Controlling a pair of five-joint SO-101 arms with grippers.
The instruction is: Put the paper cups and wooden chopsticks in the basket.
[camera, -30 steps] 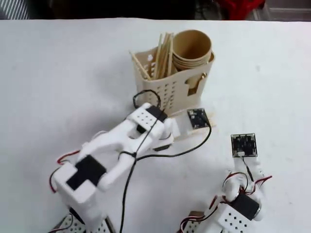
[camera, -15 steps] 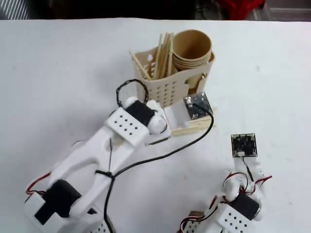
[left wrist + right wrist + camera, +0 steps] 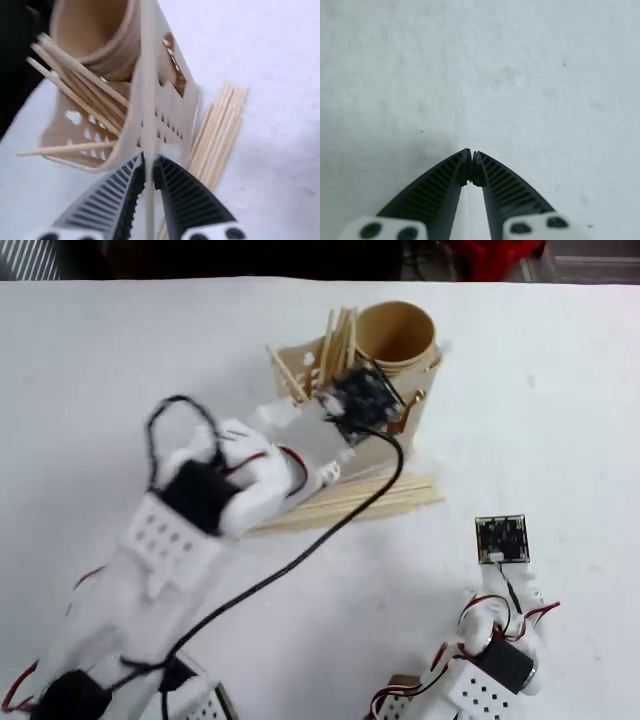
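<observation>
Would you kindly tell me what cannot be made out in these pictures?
- High view: the basket's front wall, hidden by the left arm's wrist.
- High view: one end of the loose chopsticks, under that arm.
- Left wrist view: how many paper cups are stacked; blurred, cut by the edge.

hidden: basket front behind left arm; blurred: held chopstick

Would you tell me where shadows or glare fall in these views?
High view: the white table is evenly lit, no glare. Left wrist view: the beige perforated plastic basket is shaded inside. Right wrist view: soft grey shadow beside the right gripper.
</observation>
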